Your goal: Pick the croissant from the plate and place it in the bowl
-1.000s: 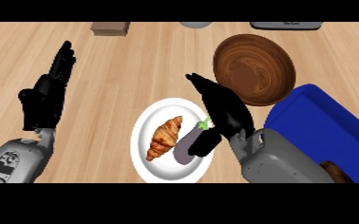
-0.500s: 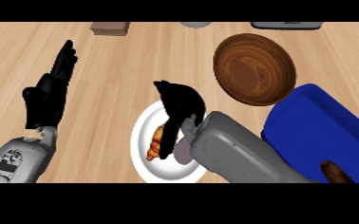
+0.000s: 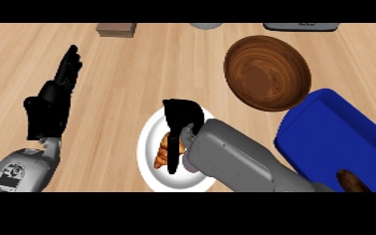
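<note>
While the croissant [image 3: 160,152] lies on the plate: the task looks to be at the grasp step, with nothing moved to the bowl yet.
Right hand [image 3: 181,122]: down over the white plate [image 3: 149,129], fingers curled across the croissant's right side and seemingly grasping it; its thumb is hidden.
Left hand [image 3: 50,107]: open and resting at the far left, fingers up, holding nothing.
Croissant: near the plate's left side, lengthwise from far to near, partly under the right hand's fingers.
Wooden bowl [image 3: 253,87]: far right of the plate, well apart from it, nothing in it.
Blue bin [image 3: 323,124]: at the right, just near of the bowl.
Left to do: by my judgement, lift, carry far-right, release in the bowl.
</note>
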You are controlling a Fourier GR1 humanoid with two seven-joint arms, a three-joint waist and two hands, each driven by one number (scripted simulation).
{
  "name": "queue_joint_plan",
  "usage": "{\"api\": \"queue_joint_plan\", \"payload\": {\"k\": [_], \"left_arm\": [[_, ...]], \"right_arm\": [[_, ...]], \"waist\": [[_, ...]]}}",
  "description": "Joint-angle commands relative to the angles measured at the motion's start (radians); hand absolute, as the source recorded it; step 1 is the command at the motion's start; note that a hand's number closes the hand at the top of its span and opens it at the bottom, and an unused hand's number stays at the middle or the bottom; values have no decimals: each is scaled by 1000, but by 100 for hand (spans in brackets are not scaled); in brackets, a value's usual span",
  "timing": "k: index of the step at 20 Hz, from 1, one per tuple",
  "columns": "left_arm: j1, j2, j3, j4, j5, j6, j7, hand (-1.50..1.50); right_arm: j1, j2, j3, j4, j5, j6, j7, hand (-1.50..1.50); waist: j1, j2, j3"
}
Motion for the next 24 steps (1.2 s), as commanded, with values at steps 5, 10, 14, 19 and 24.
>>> {"api": "queue_joint_plan", "payload": {"k": [5,10,14,19,24], "left_arm": [[36,-15,43,-4,-12,-47,-30,0],[-18,-67,40,35,-55,-43,-19,0],[2,-56,89,39,-46,-70,-39,0],[36,-76,87,38,-61,-94,-60,0],[-39,-86,91,35,-72,-108,-6,0]], "right_arm": [[-62,8,60,192,-57,-30,-38,-150],[-66,8,140,181,-134,-73,-12,-150],[-8,8,182,241,-100,-120,-118,-150],[-1,8,248,244,-131,-158,-143,-150],[-8,7,311,269,-95,-145,-226,150]], "waist": [[3,2,0],[5,2,0],[6,3,0],[13,3,0],[11,4,0]]}}
